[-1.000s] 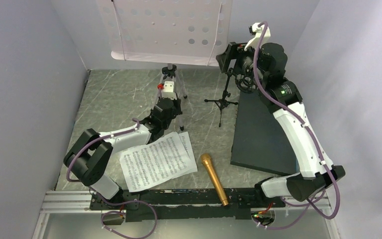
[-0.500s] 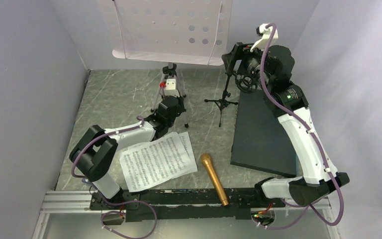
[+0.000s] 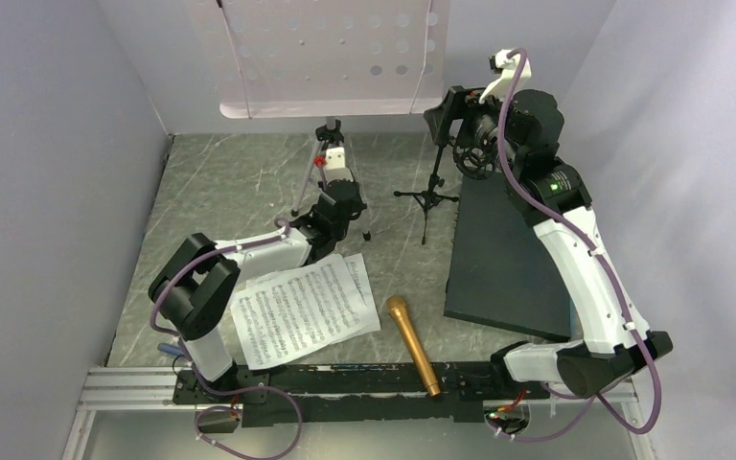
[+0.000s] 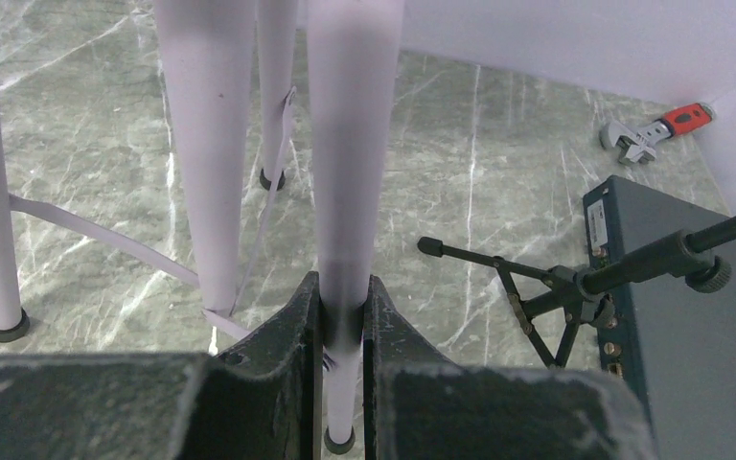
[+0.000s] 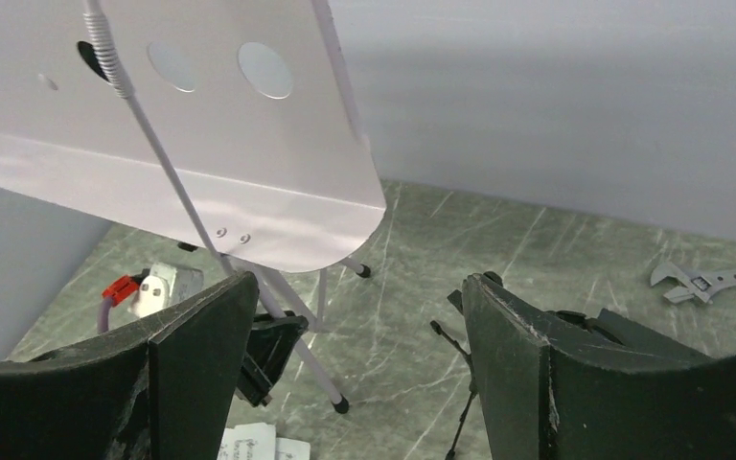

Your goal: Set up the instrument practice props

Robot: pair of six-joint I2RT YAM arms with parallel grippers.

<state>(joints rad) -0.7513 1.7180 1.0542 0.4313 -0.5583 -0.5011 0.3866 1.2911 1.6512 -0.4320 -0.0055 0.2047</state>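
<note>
music stand (image 3: 331,57) upright at twelve o'clock, left gripper (image 4: 343,321) pinching one leg; right gripper (image 5: 355,321) spread wide beside its desk, holding nothing. mic stand (image 3: 428,196) upright at one o'clock. sheets (image 3: 302,311) at seven and microphone (image 3: 412,343) at six lie unplaced.

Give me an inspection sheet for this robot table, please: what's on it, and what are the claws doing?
Surface: grey marbled tabletop.
Job's things: music stand upright at the back; music sheets flat near the left arm's base; microphone lying beside them; mic stand upright.
Clutter: dark slab on the right; wrench by the back wall.
Grippers: left gripper shut on a music stand leg; right gripper open, raised beside the stand's desk.
Cables: purple cable along each arm.
Surroundings: plain pale walls.
</note>
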